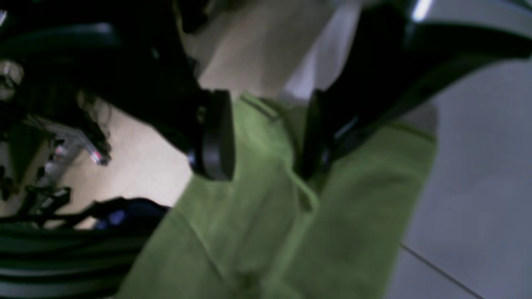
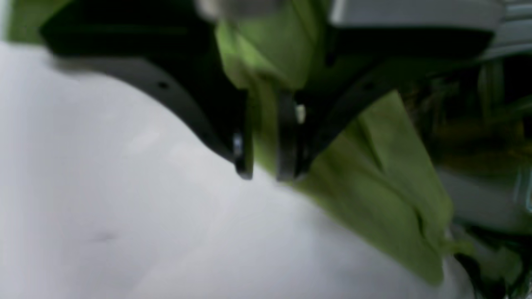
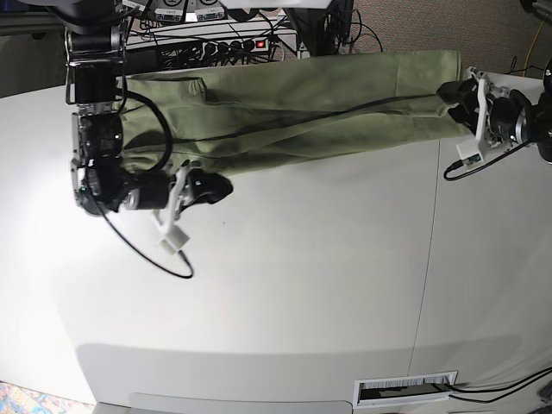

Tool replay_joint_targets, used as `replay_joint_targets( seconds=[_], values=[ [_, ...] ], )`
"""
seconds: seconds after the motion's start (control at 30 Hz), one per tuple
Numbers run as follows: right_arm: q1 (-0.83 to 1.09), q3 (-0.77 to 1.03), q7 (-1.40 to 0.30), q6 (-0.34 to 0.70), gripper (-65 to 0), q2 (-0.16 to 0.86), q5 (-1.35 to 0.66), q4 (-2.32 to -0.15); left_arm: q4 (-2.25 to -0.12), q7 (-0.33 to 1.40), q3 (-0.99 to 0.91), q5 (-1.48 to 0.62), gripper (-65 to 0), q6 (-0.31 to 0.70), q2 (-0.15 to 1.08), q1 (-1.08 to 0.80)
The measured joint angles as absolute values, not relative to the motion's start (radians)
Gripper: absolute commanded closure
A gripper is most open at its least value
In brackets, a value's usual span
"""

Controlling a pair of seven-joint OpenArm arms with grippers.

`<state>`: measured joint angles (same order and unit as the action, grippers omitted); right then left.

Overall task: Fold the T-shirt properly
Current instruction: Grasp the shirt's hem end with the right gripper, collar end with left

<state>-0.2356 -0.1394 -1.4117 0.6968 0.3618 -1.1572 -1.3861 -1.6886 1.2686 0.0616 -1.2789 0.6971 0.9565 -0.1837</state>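
Jaws on the left gripper [image 1: 266,137] stood apart, pads on either side of a fold of the T-shirt [image 3: 285,103] without pinching it, so that end looked released or about to be. Jaws on the right gripper [image 2: 268,137] were nearly together with a bunch of green fabric pressed between them, so that hand gripped the shirt. T-shirt lay as a long narrow band across the far side of the white table [image 3: 302,293], running from one arm to the other, far edge hanging near the table's back rim by the cables [image 3: 216,39]. Band shape suggested a lengthwise fold, each arm at one end to keep the cloth taut and flat. In the base view the right gripper sat low at the band's near corner on that view's left, and the left gripper at the opposite end. Left wrist view showed a hem or seam edge [image 1: 257,106] between the pads, cloth draping down from there; both wrist views were blurred. Wrinkles ran along the band, so smoothing probably remained. Likely step: setting the shirt down before a crosswise fold. Soft knit may slump once let go.
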Motion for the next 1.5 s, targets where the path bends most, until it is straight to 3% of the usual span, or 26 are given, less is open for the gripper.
replay_joint_targets(
  seconds=[0.27, 0.6, 0.67, 0.73, 0.93, 1.17, 1.5],
  values=[
    [-0.238, -0.326, -1.404, 0.697, -6.3, 0.365, -0.996, -1.387, -1.69, 1.332, 0.062, -1.427, -29.2, 0.697, 0.957, -0.262],
    [-0.241, -0.332, -1.393, 0.697, -4.1, 0.364, -0.964, -1.388, -1.689, 1.356, 0.062, -1.427, -29.1, 0.697, 0.957, -0.282],
    [-0.241, -0.332, -1.384, 0.701, 0.0, 0.363, -0.938, -1.39, -1.689, 1.367, 0.062, -1.426, -29.0, 0.697, 0.957, -0.282],
    [-0.242, -0.332, -1.379, 0.701, 0.0, 0.362, -0.915, -1.391, -1.689, 1.365, 0.062, -1.426, -29.0, 0.697, 0.957, -0.282],
    [-0.241, -0.332, -1.329, 0.709, 0.0, 0.36, -0.773, -1.404, -1.689, 1.288, 0.062, -1.253, -28.9, 0.697, 0.957, -0.282],
    [-0.233, -0.328, -1.116, 0.719, 0.0, 0.359, -0.519, -1.408, -1.689, 1.244, 0.062, -1.237, -29.0, 0.697, 0.957, -0.282],
    [-0.233, -0.327, -1.066, 0.664, 0.0, 0.359, -0.469, -1.408, -1.689, 1.142, 0.062, -1.087, -29.0, 0.689, 0.955, -0.268]
  ],
)
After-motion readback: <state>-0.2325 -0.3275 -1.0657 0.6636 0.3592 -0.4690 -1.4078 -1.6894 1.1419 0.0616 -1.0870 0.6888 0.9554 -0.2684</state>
